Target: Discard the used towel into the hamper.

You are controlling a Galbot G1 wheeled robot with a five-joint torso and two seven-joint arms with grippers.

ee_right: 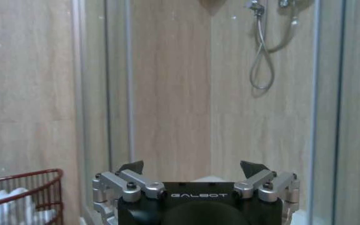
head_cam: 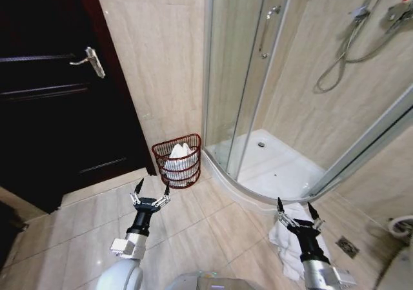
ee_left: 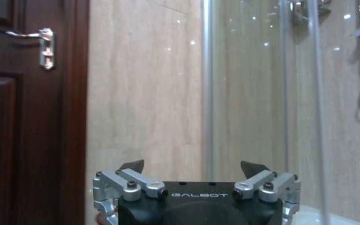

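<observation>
Right end effector — fingers spread wide, empty, poised directly over the white towel crumpled on the floor by the shower. Left end effector — wide, empty, nearer the hamper, which stands well apart to the towel's left.

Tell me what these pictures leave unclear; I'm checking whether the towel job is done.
- Hamper, head view: white cloth sits inside, but its lower part is screened by the wire, so how many pieces cannot be told.
- White towel on the floor, head view: partly covered by the open right end effector.
- Hamper, right wrist view: cut off by the picture's edge.
- Open left end effector: its height above the floor cannot be judged.
</observation>
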